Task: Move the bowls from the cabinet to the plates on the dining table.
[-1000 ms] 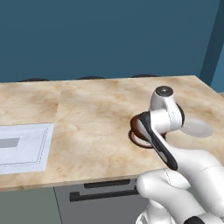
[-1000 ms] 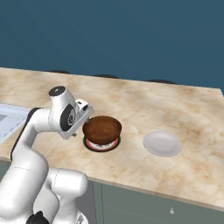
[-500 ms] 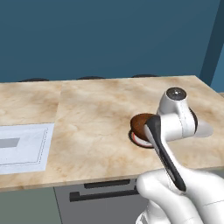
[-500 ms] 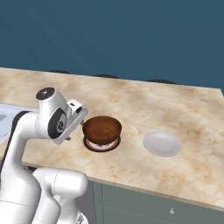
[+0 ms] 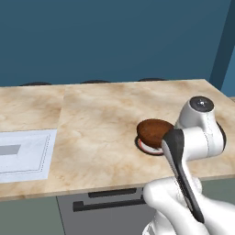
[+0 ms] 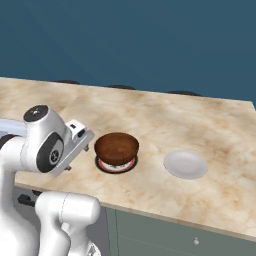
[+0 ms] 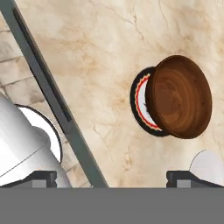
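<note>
Marble-veined beige dining table (image 7: 87,52) spreads under your gripper (image 7: 111,177), whose 2 fingers (image 7: 41,176) stand wide apart with nothing between them. Ahead of the fingers and toward the right one, you see the dark reddish-brown wooden bowl (image 7: 178,96) sitting on 1 red-rimmed plate (image 7: 141,105), apart from both tips. Just beside the right finger lies a plain white plate (image 6: 185,164), past the bowl in your right base view.
</note>
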